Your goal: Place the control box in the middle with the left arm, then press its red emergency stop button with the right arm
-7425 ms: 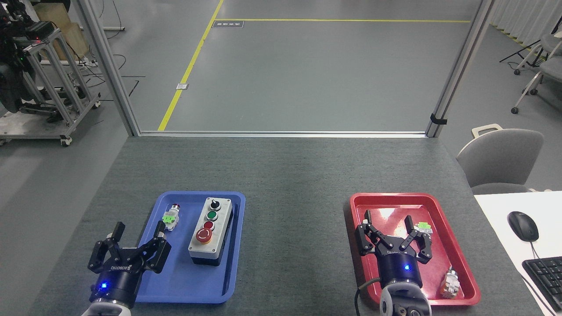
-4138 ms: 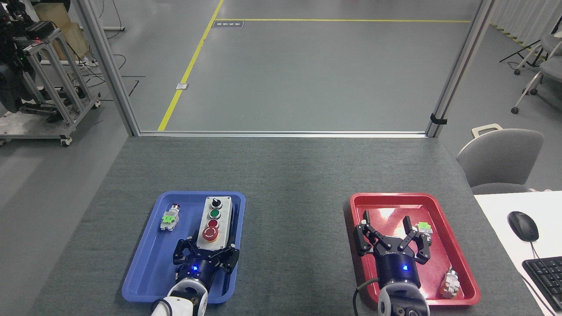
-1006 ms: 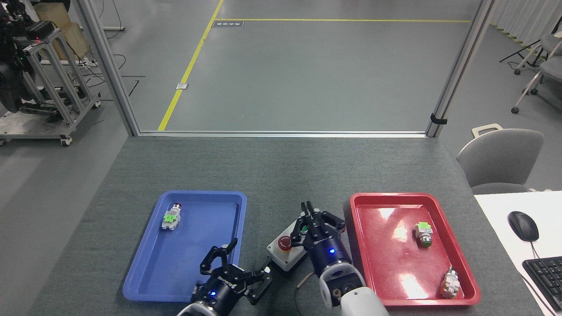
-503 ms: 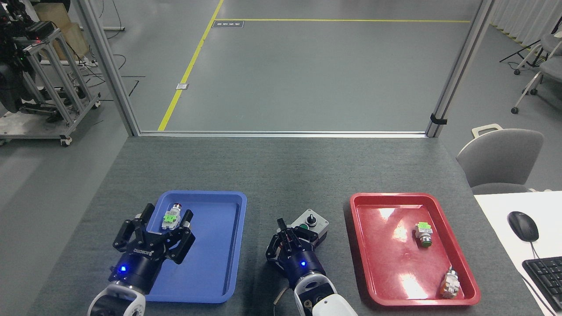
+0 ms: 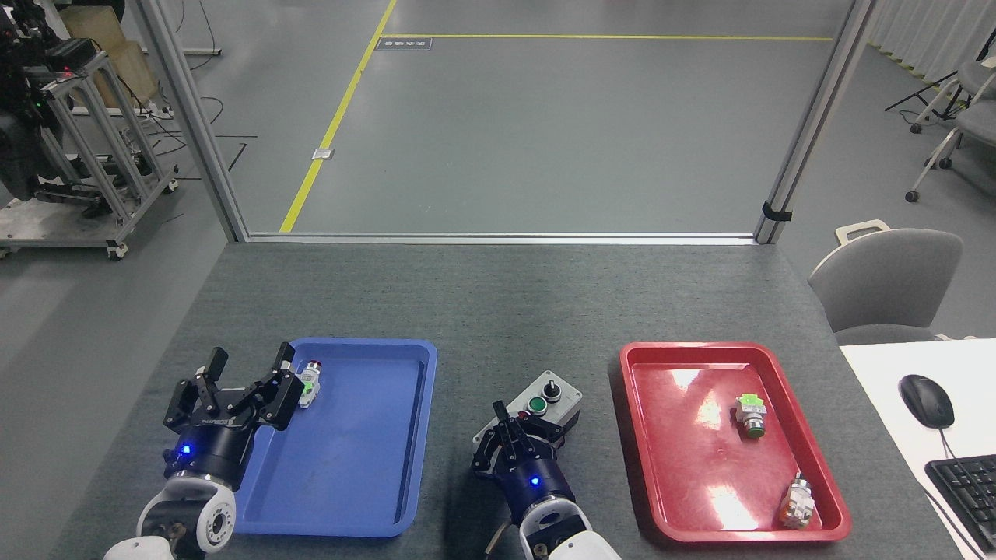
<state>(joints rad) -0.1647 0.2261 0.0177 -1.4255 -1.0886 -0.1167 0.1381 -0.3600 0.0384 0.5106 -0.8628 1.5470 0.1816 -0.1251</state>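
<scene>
Grey floor (image 5: 545, 132) with yellow line (image 5: 334, 124), aluminium posts (image 5: 191, 117), grey chair (image 5: 887, 284).

Blue tray (image 5: 373, 498) left, red tray (image 5: 700, 498) right, each holding switches.

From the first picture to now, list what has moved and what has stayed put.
The control box went from the blue tray rightward onto the table's middle, carried by the left gripper, which let go and withdrew left, open. The right gripper left the red tray and now sits over the box's near end, hiding the emergency stop button. Both trays and the three loose switches stayed put.
</scene>
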